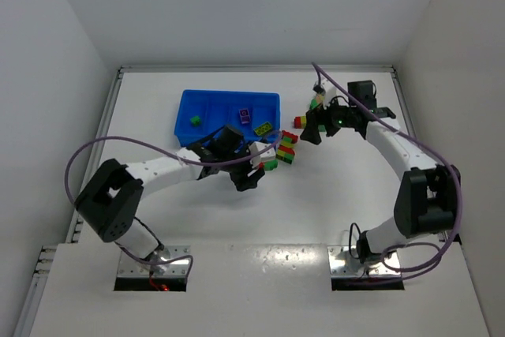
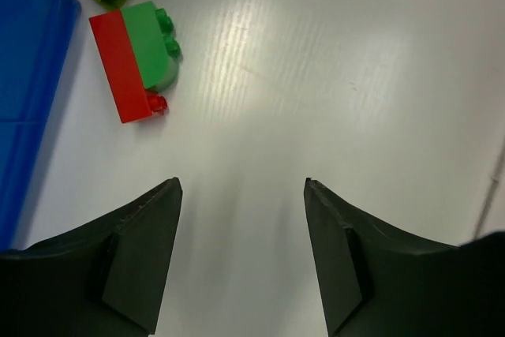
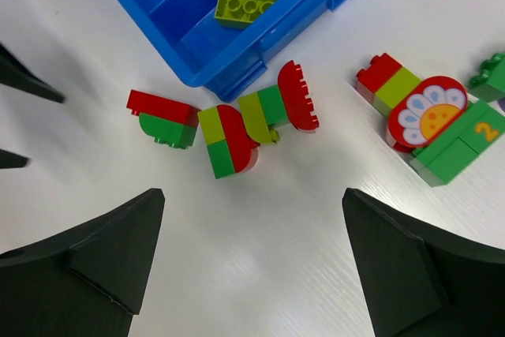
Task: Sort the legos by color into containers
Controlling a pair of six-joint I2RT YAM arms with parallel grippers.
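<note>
The blue tray (image 1: 229, 104) holds a green lego (image 1: 195, 120), a purple one (image 1: 245, 113) and a yellow-green one (image 3: 247, 3) in separate compartments. Mixed red, green and yellow-green clumps (image 1: 284, 149) lie on the table off the tray's right corner. My left gripper (image 2: 239, 187) is open and holds nothing; a red-and-green lego (image 2: 134, 61) lies ahead of it to the left. My right gripper (image 3: 252, 195) stands wide open above the table. Two clumps (image 3: 229, 140) lie just ahead of it. A clump with a flower piece (image 3: 430, 120) lies to its right.
The tray's blue wall (image 2: 24, 76) runs along the left of the left wrist view. A small clump (image 1: 318, 102) sits by the right arm's purple cable (image 1: 331, 84). The table's raised rim (image 1: 252, 69) borders the back.
</note>
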